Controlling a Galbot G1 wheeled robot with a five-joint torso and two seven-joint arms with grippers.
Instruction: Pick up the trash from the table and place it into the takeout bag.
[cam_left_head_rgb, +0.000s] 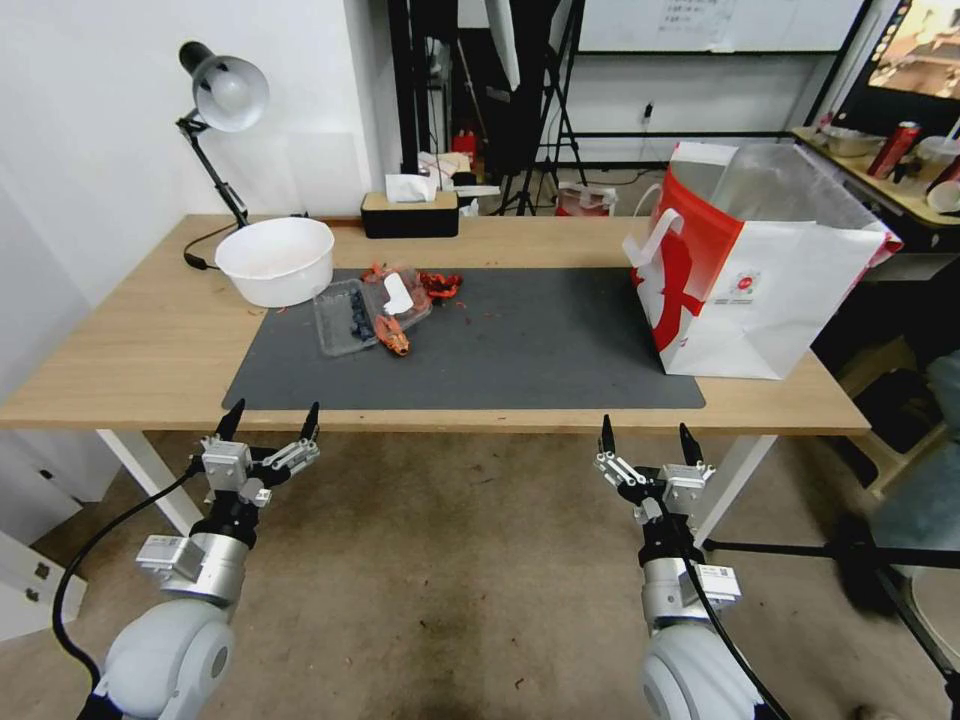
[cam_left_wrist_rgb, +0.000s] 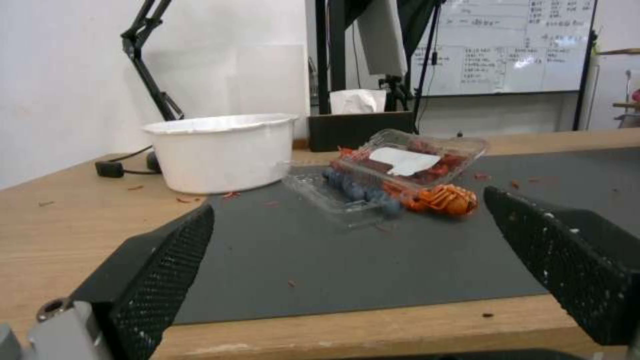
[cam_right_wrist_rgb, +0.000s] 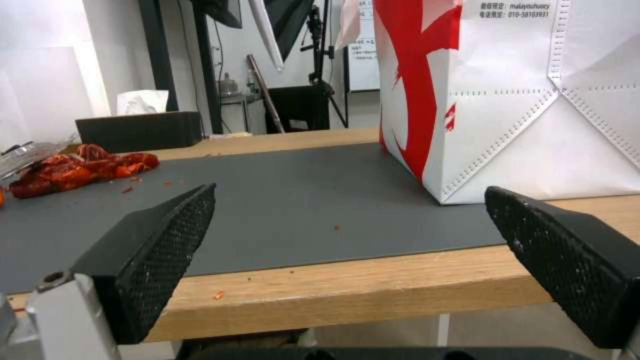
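Left gripper (cam_left_head_rgb: 270, 420): before the bench's near edge, left side; jaws wide apart, nothing in them.
Bowl (cam_left_head_rgb: 275, 260): white, far left on the bench (cam_left_head_rgb: 130, 350), at the mat's (cam_left_head_rgb: 520, 350) corner.
Trash (cam_left_head_rgb: 375, 315): clear tray with blue and red scraps, on the mat just right of the bowl.
Right gripper (cam_left_head_rgb: 647, 437): before the near edge, right side; jaws wide apart, nothing in them.
Bag (cam_left_head_rgb: 750, 280): upright, far right, on the mat's right end.
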